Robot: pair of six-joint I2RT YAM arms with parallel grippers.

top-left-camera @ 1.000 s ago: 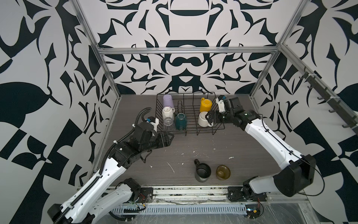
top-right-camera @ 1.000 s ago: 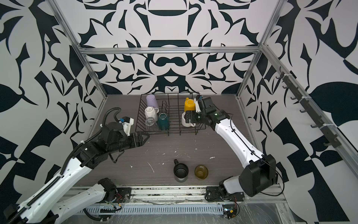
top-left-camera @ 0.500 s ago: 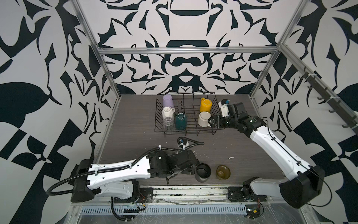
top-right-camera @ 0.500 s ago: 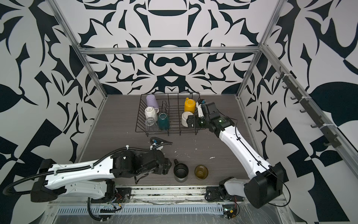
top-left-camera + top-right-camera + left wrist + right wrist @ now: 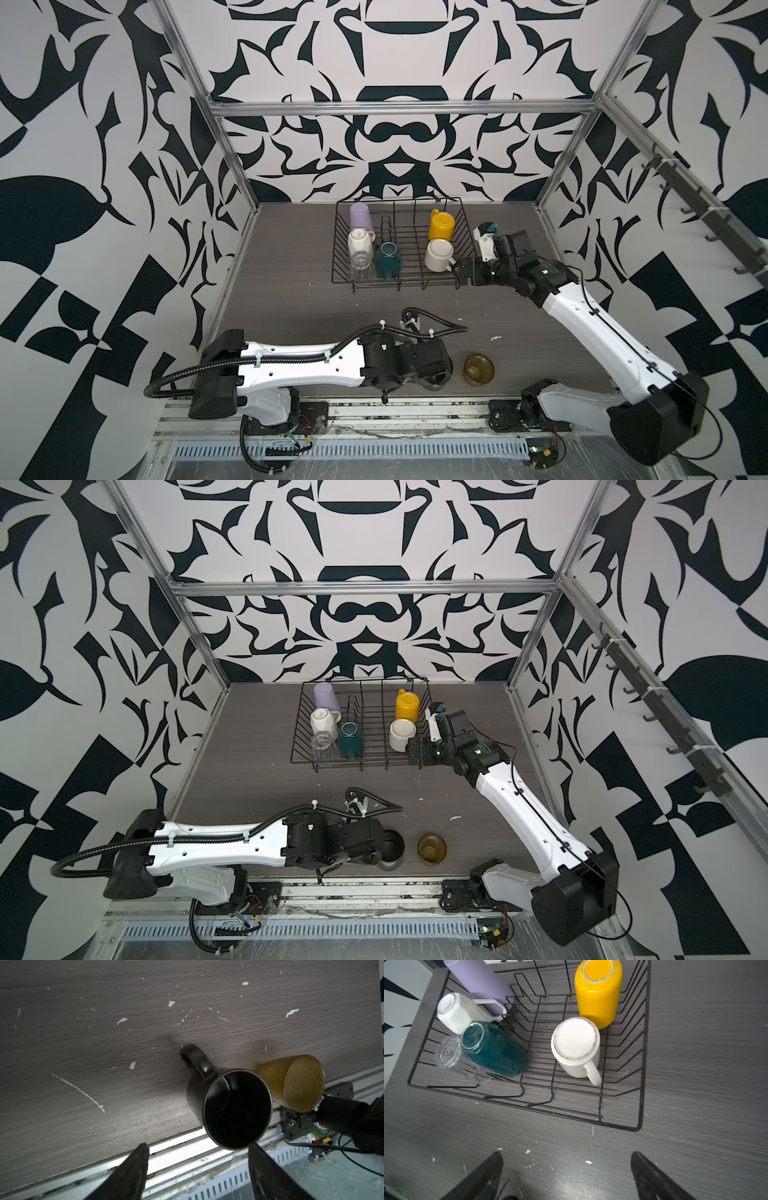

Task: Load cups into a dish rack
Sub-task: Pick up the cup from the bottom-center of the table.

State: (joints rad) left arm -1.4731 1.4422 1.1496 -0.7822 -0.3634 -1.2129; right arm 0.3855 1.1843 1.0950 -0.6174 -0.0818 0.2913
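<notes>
My left gripper (image 5: 197,1147) has its jaws spread wide with nothing between them. One fingertip (image 5: 254,1148) sits right at the rim of the black mug (image 5: 236,1109), though I cannot tell if it touches. The mug stands upright on the table, and the olive-brown cup (image 5: 299,1082) is just beside it. In both top views the left arm lies low and nearly level along the lower part of the frame, its wrist over the mug (image 5: 392,850) at lower centre. My right gripper (image 5: 566,1155) is also wide open and empty. It hangs just off the front right corner of the dish rack (image 5: 399,283), right of centre, and its arm slants up from the lower right. Inside the rack, bottoms up, are the lilac tumbler (image 5: 360,216), white faceted mug (image 5: 360,246), clear glass (image 5: 360,266), teal mug (image 5: 388,259), yellow mug (image 5: 441,224) and white mug (image 5: 439,255).
</notes>
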